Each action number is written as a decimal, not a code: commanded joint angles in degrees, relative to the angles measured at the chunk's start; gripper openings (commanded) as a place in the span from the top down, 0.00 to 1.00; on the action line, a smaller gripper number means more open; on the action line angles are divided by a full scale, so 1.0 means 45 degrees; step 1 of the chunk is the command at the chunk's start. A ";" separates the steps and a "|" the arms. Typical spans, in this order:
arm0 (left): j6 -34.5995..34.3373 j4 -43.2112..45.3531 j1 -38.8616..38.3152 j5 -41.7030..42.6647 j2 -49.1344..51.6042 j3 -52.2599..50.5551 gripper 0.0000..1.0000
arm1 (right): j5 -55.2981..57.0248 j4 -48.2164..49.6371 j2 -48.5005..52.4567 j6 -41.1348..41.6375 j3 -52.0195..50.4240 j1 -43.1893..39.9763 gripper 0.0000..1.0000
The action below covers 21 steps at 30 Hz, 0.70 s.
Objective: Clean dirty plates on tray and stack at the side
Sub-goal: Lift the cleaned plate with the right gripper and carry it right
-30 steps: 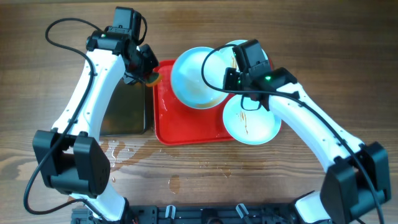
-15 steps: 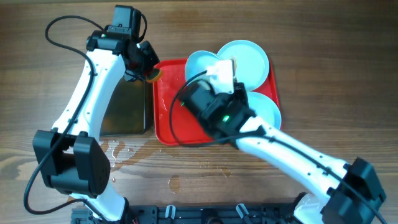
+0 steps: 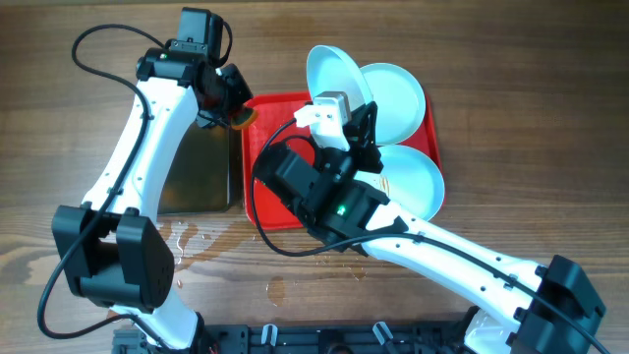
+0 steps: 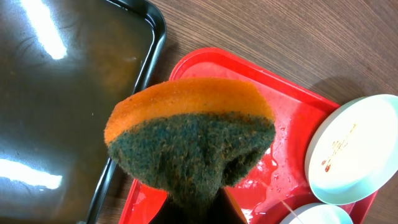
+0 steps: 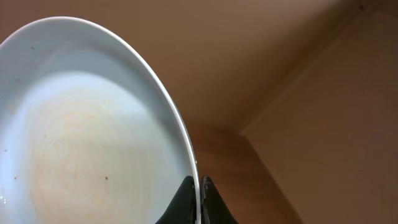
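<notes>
Clamped at its rim in the right gripper (image 5: 199,186), tilted above the tray (image 3: 257,197): one plate (image 3: 332,69). Clamped in the left gripper (image 3: 236,113) over the tray's far-left corner: a sponge (image 4: 193,143).

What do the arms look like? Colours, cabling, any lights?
White rounded link shells with black joint housings on the left arm and right arm. The left gripper and right gripper are black. A loose black cable loops off each arm. The right arm shows a green LED.
</notes>
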 commanded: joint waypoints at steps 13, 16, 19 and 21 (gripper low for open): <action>0.0155 0.0102 0.0024 0.0146 -0.0019 0.0121 0.96 | -1.1837 -0.4731 -0.2633 0.4954 0.0073 -0.6562 0.96; 0.0155 0.0097 0.0019 0.0146 -0.0019 0.0121 0.96 | -1.4877 -0.4770 -0.2681 0.4085 0.0053 -0.9588 0.96; 0.0155 0.0097 0.0024 0.0146 -0.0019 0.0121 0.96 | -1.6956 -0.5090 -0.2249 0.3774 0.0024 -1.2769 0.96; 0.0155 0.0141 0.0019 0.0146 -0.0019 0.0121 0.96 | -1.7767 -0.5149 -0.1651 0.3429 0.0019 -1.4469 0.96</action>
